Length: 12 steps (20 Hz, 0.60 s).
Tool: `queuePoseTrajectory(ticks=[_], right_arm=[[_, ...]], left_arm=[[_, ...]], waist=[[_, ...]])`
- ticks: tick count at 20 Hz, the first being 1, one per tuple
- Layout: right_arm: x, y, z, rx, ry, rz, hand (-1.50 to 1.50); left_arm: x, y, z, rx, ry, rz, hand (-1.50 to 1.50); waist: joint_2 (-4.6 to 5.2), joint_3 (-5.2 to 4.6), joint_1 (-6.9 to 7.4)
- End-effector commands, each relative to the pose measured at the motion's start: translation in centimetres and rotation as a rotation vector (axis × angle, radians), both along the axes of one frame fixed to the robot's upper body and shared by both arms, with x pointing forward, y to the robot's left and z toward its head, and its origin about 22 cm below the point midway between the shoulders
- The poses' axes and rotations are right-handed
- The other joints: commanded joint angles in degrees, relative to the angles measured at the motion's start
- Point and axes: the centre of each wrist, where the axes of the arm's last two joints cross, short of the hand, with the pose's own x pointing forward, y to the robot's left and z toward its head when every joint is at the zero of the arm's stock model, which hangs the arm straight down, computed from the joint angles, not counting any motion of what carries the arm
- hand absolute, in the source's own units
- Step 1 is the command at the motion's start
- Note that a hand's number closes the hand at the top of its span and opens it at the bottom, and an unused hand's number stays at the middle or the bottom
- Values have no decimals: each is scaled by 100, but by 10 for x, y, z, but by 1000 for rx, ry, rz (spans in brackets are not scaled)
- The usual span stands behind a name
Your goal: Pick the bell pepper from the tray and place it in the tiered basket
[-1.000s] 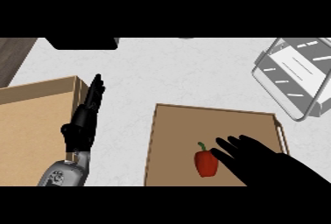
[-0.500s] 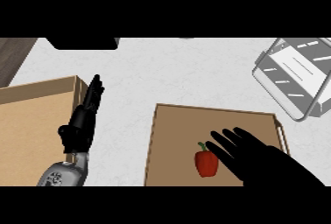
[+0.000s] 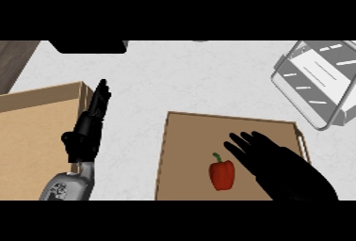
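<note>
A red bell pepper [image 3: 222, 174] with a green stem lies on the brown tray [image 3: 188, 141] at the lower middle. My right hand [image 3: 278, 162] hovers over the tray just right of the pepper, fingers straight and spread, holding nothing. A small gap shows between its fingers and the pepper. The grey wire tiered basket [image 3: 316, 80] stands at the upper right, beyond the tray's far corner. My left hand [image 3: 87, 129] rests open at the left, fingers pointing up, beside a wooden board.
A light wooden board [image 3: 35, 136] covers the left side of the white counter. A dark object [image 3: 87, 46] sits at the counter's far edge, upper left. Bare counter [image 3: 201, 80] lies between tray and basket.
My right hand has slid a little up and left across the tray, farther from the pepper. The pepper and the left hand have not moved.
</note>
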Motion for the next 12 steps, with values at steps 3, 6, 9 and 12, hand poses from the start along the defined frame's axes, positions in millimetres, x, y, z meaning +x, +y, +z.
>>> queuePoseTrajectory(ticks=[3, 6, 9, 12], right_arm=[[6, -8, -1, 31, 26, 2, -150], [0, -1, -31, 64, 30, 36, -150], [14, 9, -13, 47, 40, 41, -150], [20, 3, -22, 48, 68, 37, -150]], left_arm=[[6, -9, -5, 11, -4, 8, 0], [-3, 1, 4, -3, -1, -18, 0], [2, 6, -1, 15, 5, -12, 0], [4, -17, -11, 15, 2, -7, 0]], waist=[[-1, -1, -12], [-2, 1, 0], [-1, -2, 7], [1, -1, -1]])
